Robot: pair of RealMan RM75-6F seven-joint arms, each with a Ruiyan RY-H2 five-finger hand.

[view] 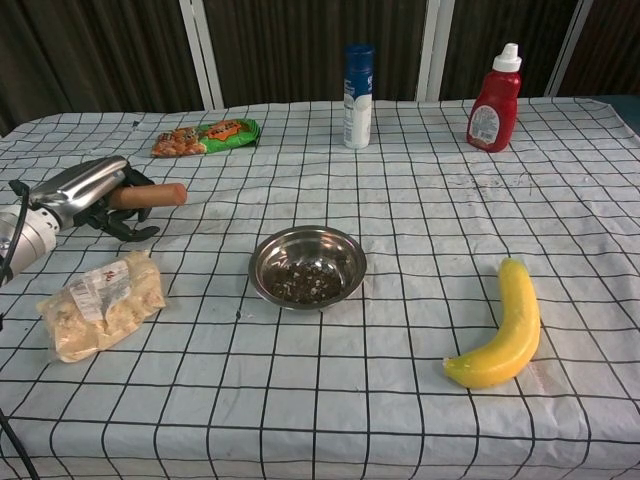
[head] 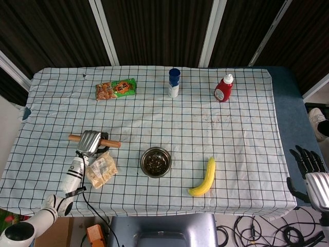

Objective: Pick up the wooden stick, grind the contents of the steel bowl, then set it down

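Observation:
The wooden stick (head: 113,143) (view: 150,194) lies level, low over the cloth at the table's left. My left hand (head: 90,143) (view: 88,196) grips it around the middle, with dark fingers curled under it. Whether the stick touches the cloth I cannot tell. The steel bowl (head: 156,161) (view: 307,267), with dark crumbs inside, stands to the right of the hand and apart from it. My right hand (head: 308,165) hangs off the table's right edge, fingers apart and holding nothing.
A clear snack packet (head: 101,169) (view: 100,303) lies just in front of my left hand. A banana (head: 204,177) (view: 500,330) lies right of the bowl. At the back stand a green snack bag (head: 115,89), a blue-white bottle (head: 174,83) and a ketchup bottle (head: 223,88).

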